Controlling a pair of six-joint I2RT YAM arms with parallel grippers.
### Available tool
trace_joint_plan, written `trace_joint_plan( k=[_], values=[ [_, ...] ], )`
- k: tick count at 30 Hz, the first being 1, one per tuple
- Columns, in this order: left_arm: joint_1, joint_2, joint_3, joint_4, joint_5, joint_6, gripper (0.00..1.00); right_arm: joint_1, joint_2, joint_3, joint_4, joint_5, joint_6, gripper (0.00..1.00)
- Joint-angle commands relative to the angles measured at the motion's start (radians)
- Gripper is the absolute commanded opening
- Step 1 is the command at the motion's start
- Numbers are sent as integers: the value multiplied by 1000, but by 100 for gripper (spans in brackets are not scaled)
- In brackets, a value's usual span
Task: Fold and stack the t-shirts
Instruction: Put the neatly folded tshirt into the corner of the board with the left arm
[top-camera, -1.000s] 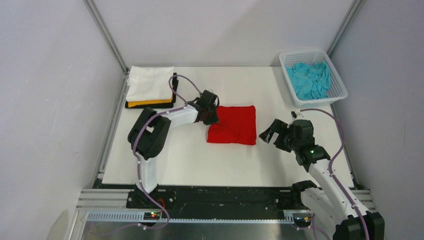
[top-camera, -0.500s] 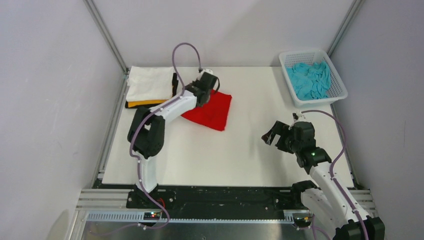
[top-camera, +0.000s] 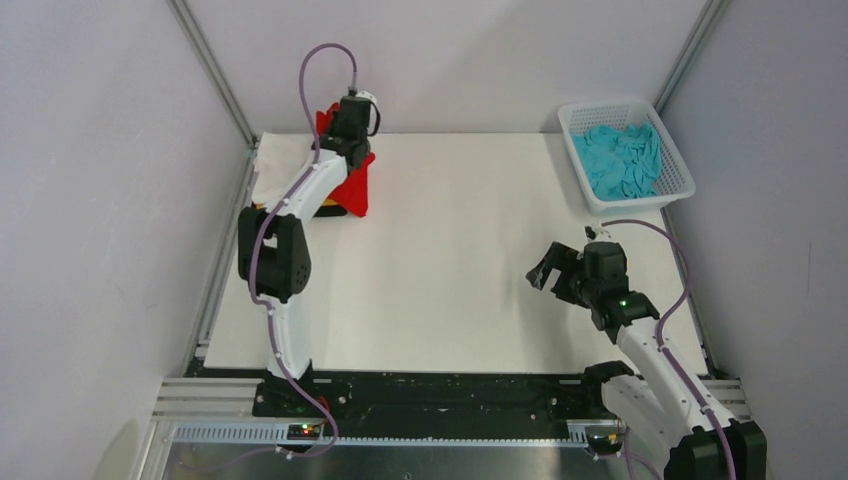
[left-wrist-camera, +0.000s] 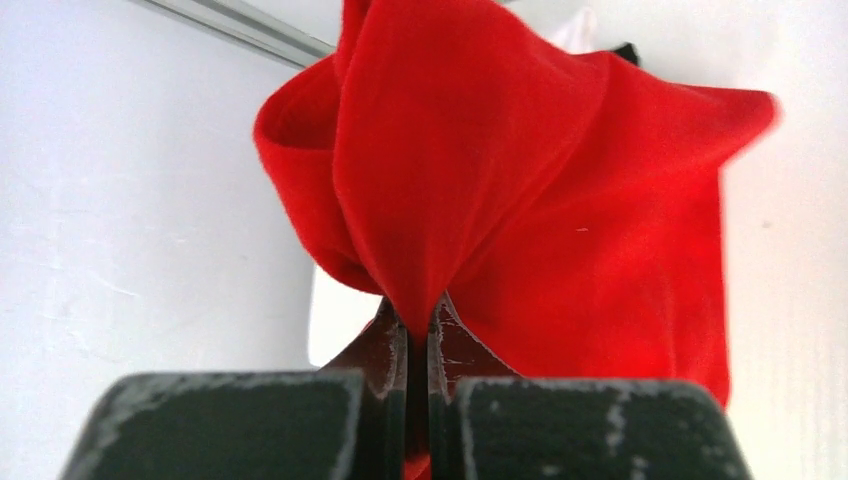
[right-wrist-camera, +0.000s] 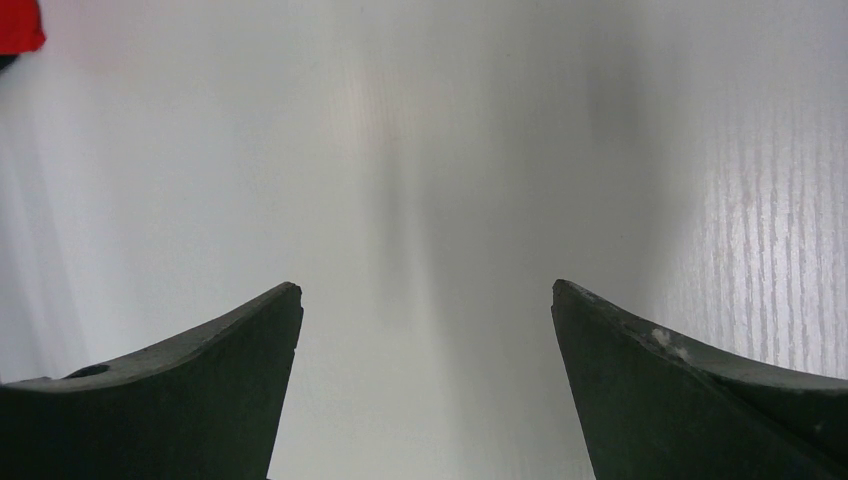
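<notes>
- Top view: the left hand (top-camera: 347, 125) is gripping the red t-shirt (top-camera: 356, 188), which is hanging below it at the bench's (top-camera: 450, 250) far-left corner. The right hand (top-camera: 543, 276) is hovering well apart, spread wide.
- Left wrist: the fingers (left-wrist-camera: 385, 340) are pinching a red fold.
- Right wrist: the fingers (right-wrist-camera: 200, 370) are gaping wide.

White plastic mesh basket (top-camera: 677, 172) at far-right corner of white table (top-camera: 470, 285). Alu. frame rail (top-camera: 440, 432) along table's near edge. Grey wall panels (top-camera: 450, 60) on table's left, right & far sides.

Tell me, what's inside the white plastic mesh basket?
A crumpled turquoise cloth t-shirt fills the white plastic mesh basket. Anything beneath it is covered, so I cannot tell.
</notes>
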Motion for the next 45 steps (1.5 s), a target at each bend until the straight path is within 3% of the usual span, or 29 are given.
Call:
trace_joint_plan(
  k=[1, 16, 25, 38, 45],
  values=[
    [29, -44, 94, 66, -26, 150, 0, -7, 11, -5, 36, 39, -21, 99],
    [35, -198, 117, 62, -18, 110, 0, -9, 31, -5, 31, 73, -16, 99],
    [33, -276, 104, 61, 61, 21, 0, -10, 43, -5, 34, 82, -17, 99],
    [58, -162, 115, 62, 24, 26, 0, -10, 52, -8, 32, 99, -17, 100],
    [128, -91, 117, 62, 140, -12, 0, -10, 52, -8, 29, 103, -15, 99]
  ],
)
